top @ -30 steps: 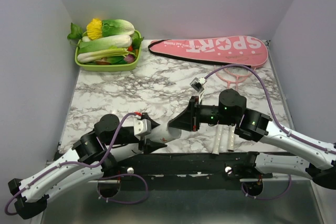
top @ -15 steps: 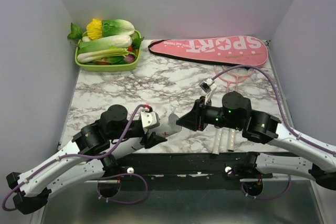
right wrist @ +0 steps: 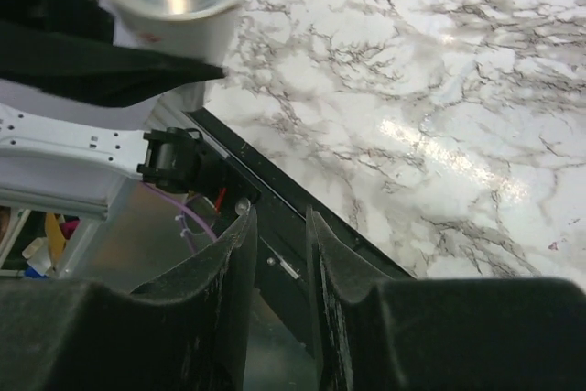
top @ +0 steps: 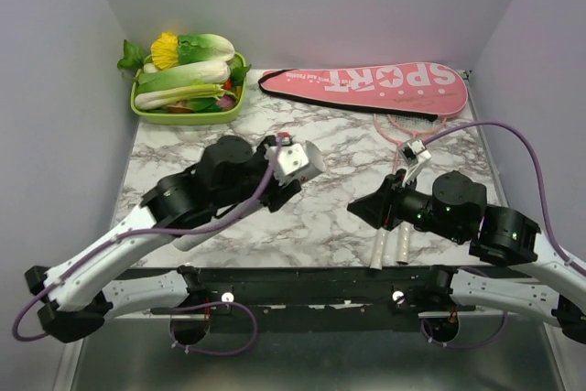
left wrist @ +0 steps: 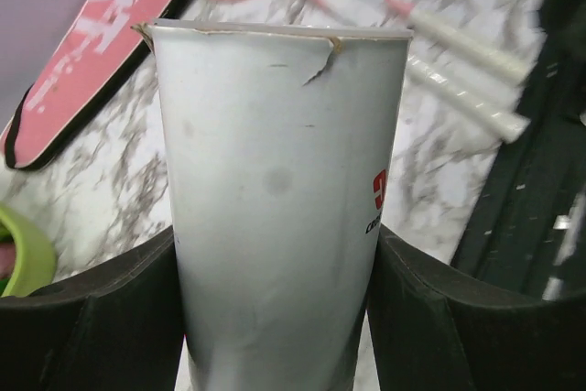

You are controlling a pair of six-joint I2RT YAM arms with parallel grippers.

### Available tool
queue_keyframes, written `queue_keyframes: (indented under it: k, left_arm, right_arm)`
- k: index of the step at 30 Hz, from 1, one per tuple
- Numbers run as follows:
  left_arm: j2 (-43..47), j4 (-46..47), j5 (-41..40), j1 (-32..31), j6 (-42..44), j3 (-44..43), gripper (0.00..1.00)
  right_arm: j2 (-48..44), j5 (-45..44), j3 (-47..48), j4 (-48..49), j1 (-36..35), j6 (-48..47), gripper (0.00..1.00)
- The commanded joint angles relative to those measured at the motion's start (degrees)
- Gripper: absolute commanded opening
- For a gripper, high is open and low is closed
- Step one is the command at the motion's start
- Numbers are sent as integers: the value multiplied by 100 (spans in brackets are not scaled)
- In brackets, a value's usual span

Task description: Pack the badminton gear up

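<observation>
Stowing of the white tube [left wrist: 275,135], pinched by the left gripper [left wrist: 275,254], is judged next; the right gripper [right wrist: 279,235] is slightly parted, empty.

Our white-and-black left arm [top: 110,254] stretches forward, wrist raised. Our left gripper [left wrist: 275,254] is clamped from both sides on the long white cylindrical tube [left wrist: 275,116]. Our right arm [top: 513,235] is raised, pointing left. Our right gripper [right wrist: 279,226] is empty, with its fingers slightly parted.

Top camera high, near edge, overlooks whole table [top: 330,135]; wrist cameras close, both catch white tube [left wrist: 275,226].
</observation>
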State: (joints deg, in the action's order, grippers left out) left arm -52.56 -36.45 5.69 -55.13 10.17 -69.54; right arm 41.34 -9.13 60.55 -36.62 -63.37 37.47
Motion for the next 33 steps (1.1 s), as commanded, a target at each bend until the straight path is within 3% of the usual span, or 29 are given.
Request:
queue_keyframes:
  k: [1,9,14,27,29,33]
  left_arm:
    - [-1168,-609,-1641,169,670,-323,0]
    - [-2364,216,-1833,1689,916,-69,0]
    - [-3311,419,-1651,2716,566,-139,0]
    - [-4834,612,-2037,3948,-234,-227,0]
    - [-4957,665,-2142,4063,-323,-192,7]
    - [-4975,875,-2406,4203,-420,19,34]
  right_arm:
    - [-3,-239,-140,-258,-17,-4,36]
    - [-21,25,-685,-56,-17,111,36]
    - [40,59,-861,111,-17,102,38]
    - [85,341,-1002,296,-17,67,41]
    - [76,341,-1028,278,-17,32,42]
    - [76,236,-1116,287,-17,32,48]
